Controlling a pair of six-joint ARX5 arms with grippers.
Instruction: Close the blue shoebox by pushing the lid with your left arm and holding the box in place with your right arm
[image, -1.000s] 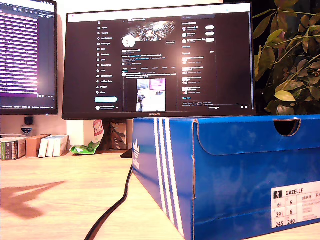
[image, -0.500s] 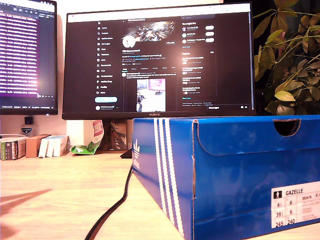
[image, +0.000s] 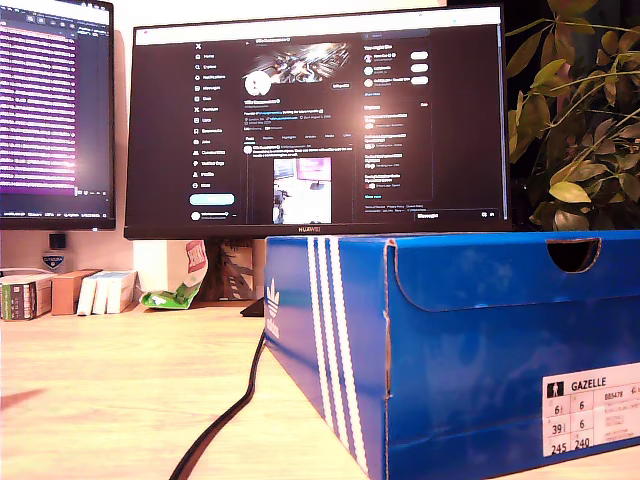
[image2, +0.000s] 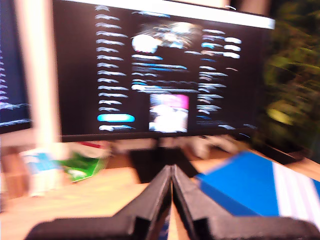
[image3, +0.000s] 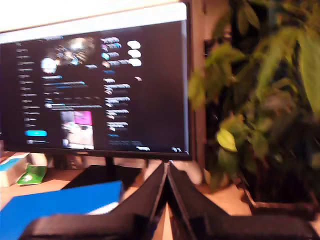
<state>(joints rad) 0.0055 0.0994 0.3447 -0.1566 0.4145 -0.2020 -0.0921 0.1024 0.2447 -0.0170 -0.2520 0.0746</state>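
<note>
A: exterior view first. where's the shoebox?

B: blue shoebox sits on the wooden desk, directly in front of the main monitor and below it. lid is down flat on the box, three white stripes on the side wall, size label on the end wall reads GAZELLE. black cable runs along the desk beside the box's striped side. potted plant is behind the box, just beside the monitor. second monitor on the other side of the main one; small boxes on the desk under it and a green wrapper under the main monitor's left side, well apart from the shoebox

A: arms?

B: neither arm shows in that view

A: first wrist view?

B: blurred. my first gripper has its fingers pressed together, nothing between them. it's up in the air in front of the monitor, pointing at its stand. shoebox lid is beside the fingers, lower down, not touching them. green wrapper is off to the other side

A: second wrist view?

B: also blurred. my second gripper is clamped closed and empty, aimed at the gap between the monitor and the plant. blue lid lies beside it, no contact visible
</note>
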